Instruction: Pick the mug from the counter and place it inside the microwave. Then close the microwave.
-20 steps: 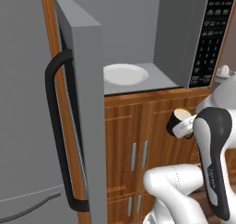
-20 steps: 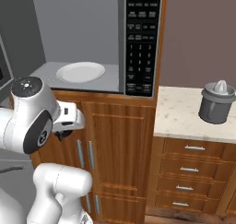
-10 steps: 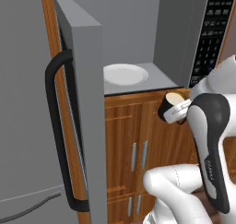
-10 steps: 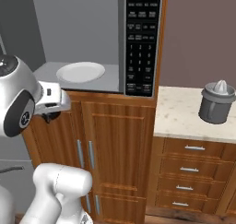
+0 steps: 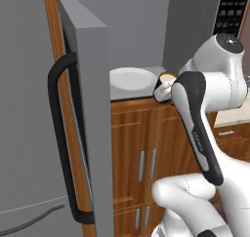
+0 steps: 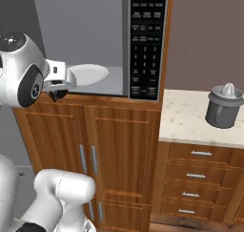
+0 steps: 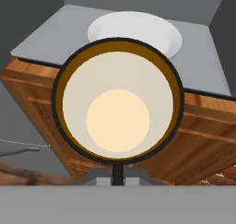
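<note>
The black mug with its cream inside hangs at the front edge of the open microwave, just right of the white round plate. My gripper is shut on the mug, which is tilted away from the opening. In the hand view I look straight into the mug, the fingertips showing below its black rim, with the plate on the grey floor beyond. From the right, the gripper sits at the opening's left front by the plate. The beige counter lies to the right.
The microwave door stands wide open to the left, its black curved handle facing me, with the grey refrigerator behind it. The keypad panel borders the opening's right. A grey juicer stands on the counter. Wooden cabinets below.
The arm has lifted the mug from in front of the cabinet doors up to the microwave's floor level and swung it toward the opening.
</note>
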